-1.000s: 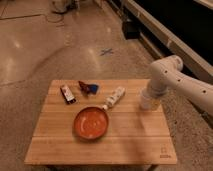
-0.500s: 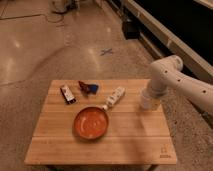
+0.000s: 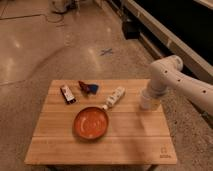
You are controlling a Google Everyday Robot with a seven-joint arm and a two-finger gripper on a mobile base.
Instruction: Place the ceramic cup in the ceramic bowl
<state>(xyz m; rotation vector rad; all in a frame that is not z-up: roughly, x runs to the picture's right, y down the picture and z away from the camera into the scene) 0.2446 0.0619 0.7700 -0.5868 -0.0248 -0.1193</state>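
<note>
1. Camera view, the scene: a light wooden slatted table (image 3: 125,145) fills the lower half of the frame. The robot's white arm (image 3: 187,85) reaches in from the right edge and bends down toward the table's right side.
2. Camera view, the gripper: the gripper (image 3: 150,95) hangs at the end of that arm, right of centre and low over the table's right edge. Whether it is released, clenched or grasping anything cannot be told here.
3. Camera view, the cup: the small plain white cylindrical ceramic cup (image 3: 147,104) stands upright directly under the gripper. It blends into the arm's white end, so contact between them cannot be confirmed.
4. Camera view, the goal: the wide, shallow, glossy orange-red ceramic bowl (image 3: 91,123) sits left of centre, well apart from the cup and to its lower left.
5. Camera view, the path: a white oblong bottle with dark spots (image 3: 115,97) lies between cup and bowl. Its long axis slants from lower left to upper right, and its lower end is just beside the bowl's rim. By this reading, the carry runs toward the lower left and must clear that bottle.
</note>
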